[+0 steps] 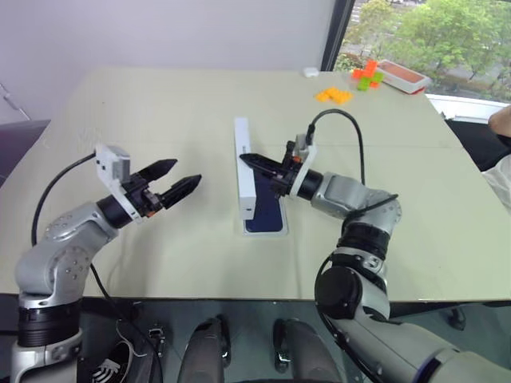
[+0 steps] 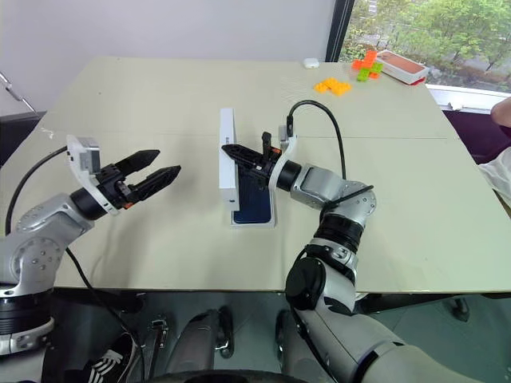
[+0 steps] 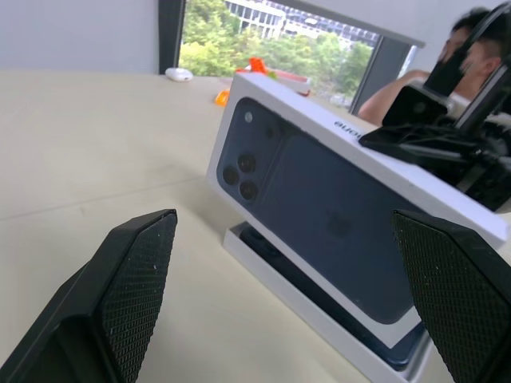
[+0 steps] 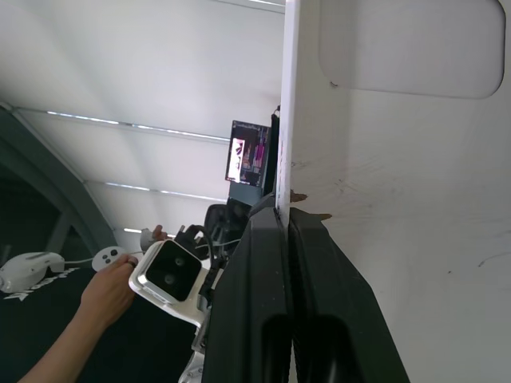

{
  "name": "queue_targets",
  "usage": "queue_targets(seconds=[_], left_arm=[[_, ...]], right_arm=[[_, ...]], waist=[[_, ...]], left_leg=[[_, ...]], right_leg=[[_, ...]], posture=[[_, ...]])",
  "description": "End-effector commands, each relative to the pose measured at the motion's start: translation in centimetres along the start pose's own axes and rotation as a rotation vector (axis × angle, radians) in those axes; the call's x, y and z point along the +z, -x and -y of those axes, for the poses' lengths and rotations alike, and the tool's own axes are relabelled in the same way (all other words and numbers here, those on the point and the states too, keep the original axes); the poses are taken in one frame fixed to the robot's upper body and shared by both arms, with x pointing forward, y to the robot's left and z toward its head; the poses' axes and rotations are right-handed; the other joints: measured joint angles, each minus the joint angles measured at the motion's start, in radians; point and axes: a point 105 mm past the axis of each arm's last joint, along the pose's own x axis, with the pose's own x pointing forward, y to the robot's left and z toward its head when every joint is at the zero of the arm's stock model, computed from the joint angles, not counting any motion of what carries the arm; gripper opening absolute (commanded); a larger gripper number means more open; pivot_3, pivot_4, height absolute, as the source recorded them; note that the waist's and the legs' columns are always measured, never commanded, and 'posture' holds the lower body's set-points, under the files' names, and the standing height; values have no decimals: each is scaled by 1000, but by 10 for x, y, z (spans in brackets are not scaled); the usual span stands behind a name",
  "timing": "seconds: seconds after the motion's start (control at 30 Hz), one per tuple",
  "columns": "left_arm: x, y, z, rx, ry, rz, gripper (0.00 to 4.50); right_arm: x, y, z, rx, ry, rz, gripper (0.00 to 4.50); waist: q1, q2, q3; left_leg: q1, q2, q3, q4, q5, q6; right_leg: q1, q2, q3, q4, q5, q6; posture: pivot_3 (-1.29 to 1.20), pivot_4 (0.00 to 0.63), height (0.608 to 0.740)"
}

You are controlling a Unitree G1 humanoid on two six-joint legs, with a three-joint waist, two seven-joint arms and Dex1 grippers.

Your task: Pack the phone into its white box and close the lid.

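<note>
A pale tabletop (image 1: 160,120) carries the white box (image 1: 275,232), a shallow tray lying flat near the middle. The phone (image 1: 268,217) lies inside it, dark blue, already seated.

The lid (image 1: 244,167) is held in the air, long edge down, above the tray's left side, tipped up almost vertical like an open book cover. Its printed face, showing a dark phone back with lenses, looks toward the robot's left. Its plain white inside faces the right arm.

The right end effector (image 1: 257,163) is pinched shut on the lid's upper edge, fingers level and pointing left. The left end effector (image 1: 177,179) hangs spread wide and empty, well apart from the box on its left, pointing toward the printed face.

The step in hand appears to be closing the lid. To do it well, the right arm should swing the lid rightward and down over the tray, bringing the lower edge against the tray side as a hinge. The edges need to line up before pressing. The open left end effector could steady the tray so it does not slide.

Tray, phone and lid all run lengthwise away from the robot.
</note>
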Motion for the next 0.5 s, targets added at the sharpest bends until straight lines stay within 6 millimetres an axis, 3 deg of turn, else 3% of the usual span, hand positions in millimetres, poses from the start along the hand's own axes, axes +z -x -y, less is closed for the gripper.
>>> queue_targets(seconds=[0.03, 0.5], left_arm=[[7, 0, -1, 12, -36, 26, 4500], [2, -5, 3, -5, -14, 19, 4500]], right_arm=[[-33, -19, -2, 98, -92, -39, 102], [-40, -15, 3, 96, -145, -65, 102]], waist=[[0, 0, 0], [0, 0, 0]], left_leg=[[0, 0, 0, 0, 0, 0], [0, 0, 0, 0, 0, 0]], right_leg=[[0, 0, 0, 0, 0, 0], [0, 0, 0, -1, 0, 0]], posture=[[0, 150, 740], [0, 150, 740]])
